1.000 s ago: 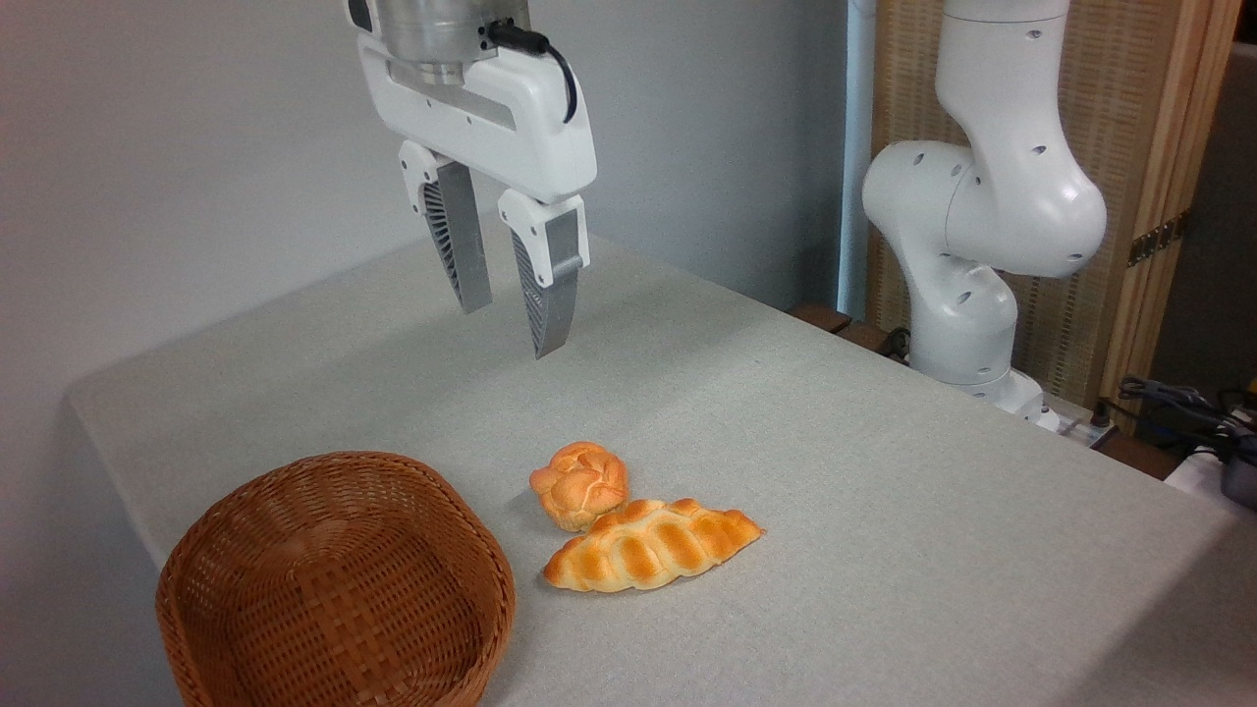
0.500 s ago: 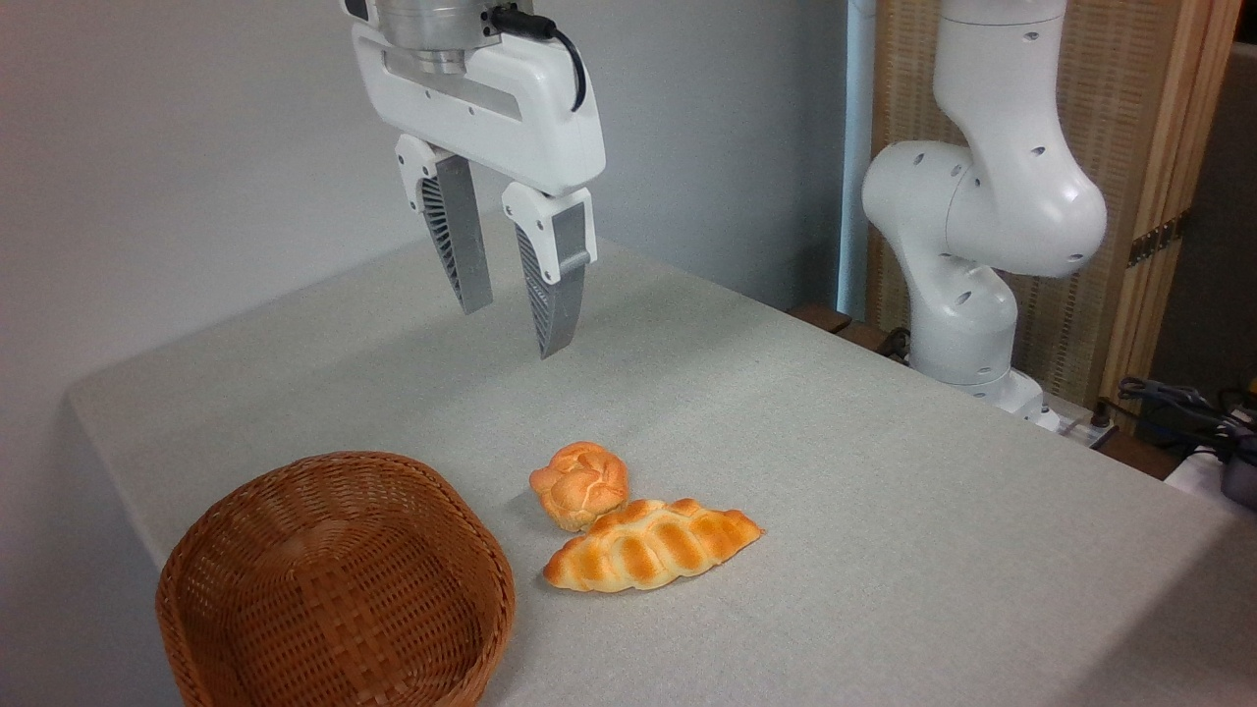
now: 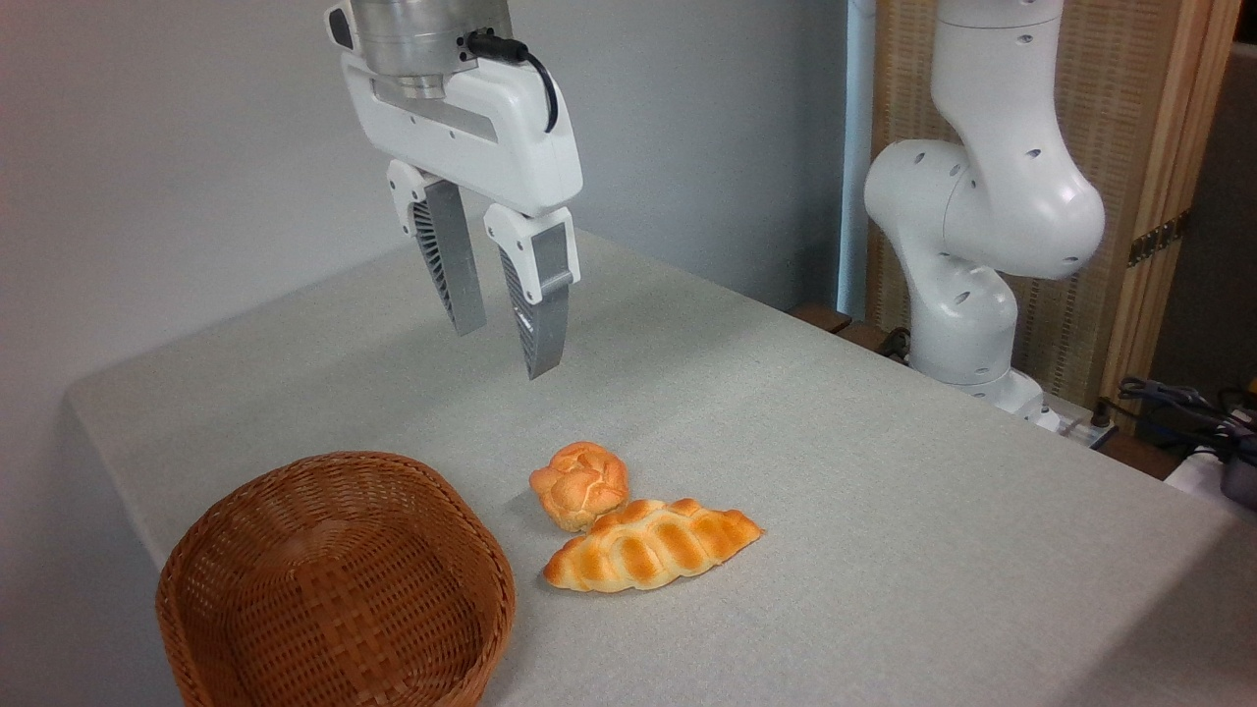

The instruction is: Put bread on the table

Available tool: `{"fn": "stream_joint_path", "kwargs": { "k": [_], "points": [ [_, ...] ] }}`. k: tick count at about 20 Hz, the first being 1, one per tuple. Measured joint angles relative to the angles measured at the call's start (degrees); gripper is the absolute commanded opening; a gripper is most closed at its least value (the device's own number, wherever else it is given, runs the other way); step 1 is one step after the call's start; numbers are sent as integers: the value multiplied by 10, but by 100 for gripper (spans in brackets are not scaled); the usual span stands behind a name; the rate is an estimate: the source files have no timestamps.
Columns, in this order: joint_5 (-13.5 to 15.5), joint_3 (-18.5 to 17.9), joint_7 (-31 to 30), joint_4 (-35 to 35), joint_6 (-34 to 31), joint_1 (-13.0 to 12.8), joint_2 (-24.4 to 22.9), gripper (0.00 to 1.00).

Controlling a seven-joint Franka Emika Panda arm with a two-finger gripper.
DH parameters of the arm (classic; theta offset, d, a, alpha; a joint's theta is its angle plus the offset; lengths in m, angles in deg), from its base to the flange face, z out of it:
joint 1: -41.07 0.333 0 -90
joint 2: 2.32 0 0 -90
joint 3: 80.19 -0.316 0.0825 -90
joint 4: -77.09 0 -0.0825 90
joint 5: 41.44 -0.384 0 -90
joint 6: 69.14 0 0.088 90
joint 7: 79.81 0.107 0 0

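**Bread on worktop, tool raised and released**

The bread (image 3: 652, 546), a long braided golden-orange loaf, is seen lying flat on the worktop (image 3: 884, 511), below the tool (image 3: 503, 352) and slightly to its right in the picture, nearer the camera. No contact with the tool is observed; the two are well apart. A small round knotted bun (image 3: 580, 483) is found touching, or all but touching, the loaf's far left side, almost directly beneath the fingertips. A brown wicker basket (image 3: 334, 579) is placed below and to the left of the tool, just beside the loaf's left end but apart from it; nothing is seen inside it.

The tool is held in the air above the grey-beige cloth, pointing downward, its two fingers (image 3: 538, 295) parted with a clear gap between them and nothing grasped. The arm's white base column (image 3: 972, 236) is seen to the right of the tool, at the worktop's far edge.
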Motion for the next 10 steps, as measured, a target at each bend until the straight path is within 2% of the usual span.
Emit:
{"fn": "stream_joint_path", "kwargs": {
  "k": [10],
  "points": [
    [0, -13, -1, 0, 17, -8, 1, 100]
  ]
}}
